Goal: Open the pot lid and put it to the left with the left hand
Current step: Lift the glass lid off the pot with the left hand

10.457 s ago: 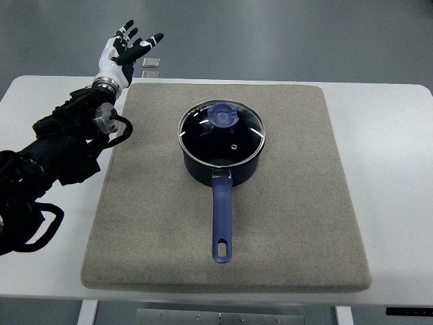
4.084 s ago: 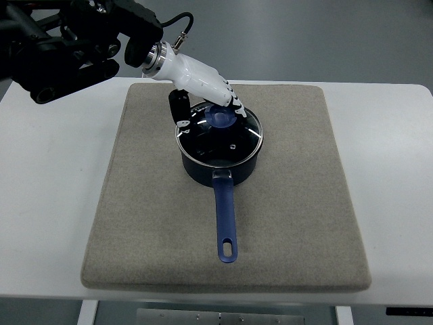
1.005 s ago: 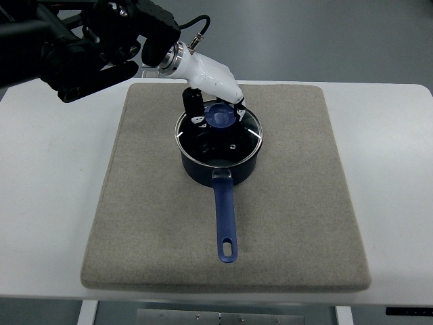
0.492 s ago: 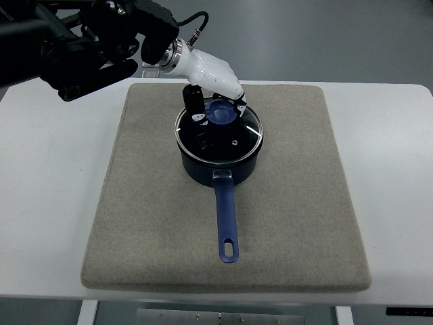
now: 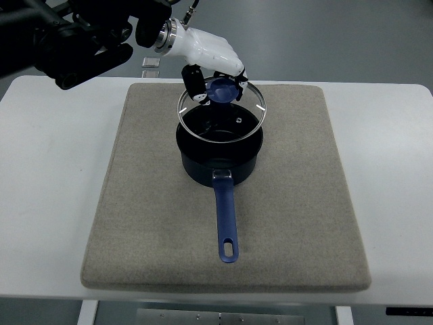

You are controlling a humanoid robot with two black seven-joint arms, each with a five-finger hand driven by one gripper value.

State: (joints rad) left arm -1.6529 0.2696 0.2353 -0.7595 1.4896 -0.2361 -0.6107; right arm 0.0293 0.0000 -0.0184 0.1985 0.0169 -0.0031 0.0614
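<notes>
A white table (image 5: 47, 203) carries a large grey felt mat (image 5: 298, 203) that covers most of its top. The left arm (image 5: 74, 37), black and bulky, reaches in from the upper left corner. On the far half of the mat stands a dark blue pot (image 5: 218, 154), its long blue handle (image 5: 225, 220) pointing toward the near edge. The glass lid (image 5: 221, 110) (metal-rimmed, with a blue knob (image 5: 220, 90) in the middle) is raised off the pot and tilted, hanging above its far rim. The white left hand (image 5: 208, 62) has its dark fingers (image 5: 195, 84) closed around that knob, holding the lid up. Beyond the mat's far left corner lies a small pale rectangular object (image 5: 151, 63), too small to identify.
</notes>
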